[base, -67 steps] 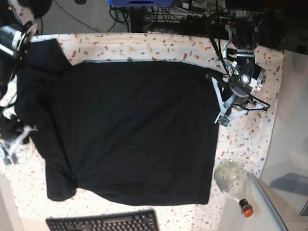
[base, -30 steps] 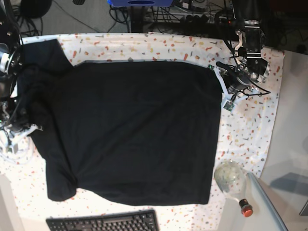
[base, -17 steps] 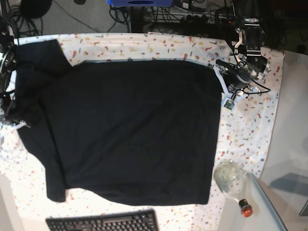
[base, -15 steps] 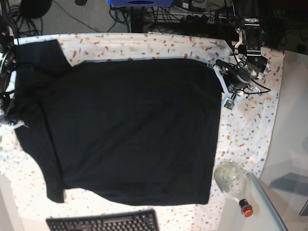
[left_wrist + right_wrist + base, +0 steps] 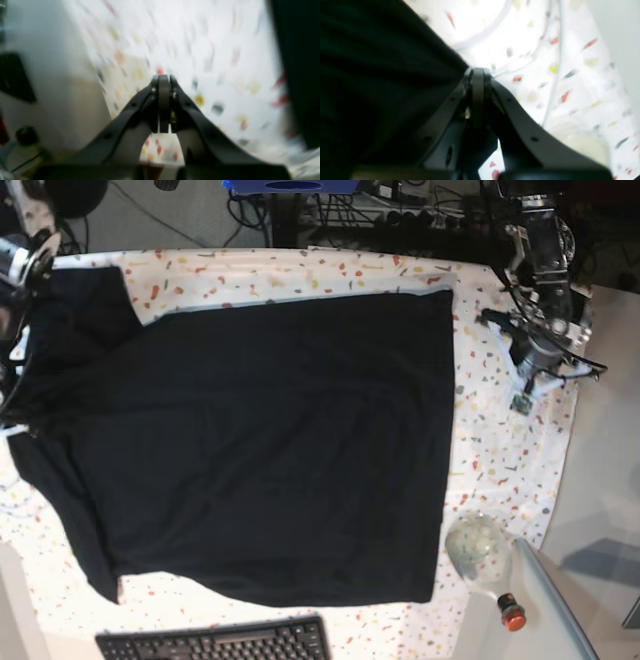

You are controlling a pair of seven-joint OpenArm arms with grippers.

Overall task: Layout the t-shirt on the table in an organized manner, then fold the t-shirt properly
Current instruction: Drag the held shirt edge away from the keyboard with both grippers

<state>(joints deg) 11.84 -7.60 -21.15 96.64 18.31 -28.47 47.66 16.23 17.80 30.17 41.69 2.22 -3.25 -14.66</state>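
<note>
The black t-shirt [image 5: 270, 440] lies spread flat over most of the speckled table [image 5: 500, 460], its straight hem on the right. At the shirt's left edge my right gripper [image 5: 14, 423] is shut on the fabric; in the right wrist view the shirt's edge [image 5: 395, 75] runs straight into the closed fingertips of that gripper [image 5: 477, 71]. My left gripper [image 5: 492, 318] hangs over bare cloth just right of the shirt's upper right corner. It is shut with nothing in it [image 5: 163, 78], and the shirt [image 5: 297, 62] shows as a dark band at the right of that view.
A black keyboard [image 5: 215, 642] lies at the front edge. A round glass bottle [image 5: 478, 552] with a red cap stands at the front right. White cables [image 5: 555, 75] lie on the cloth by the right gripper. The table's right edge is close to the left arm.
The shirt has slid left with the right gripper, and its lower left sleeve has drawn in. The left gripper has left the upper right corner and moved off to the right.
</note>
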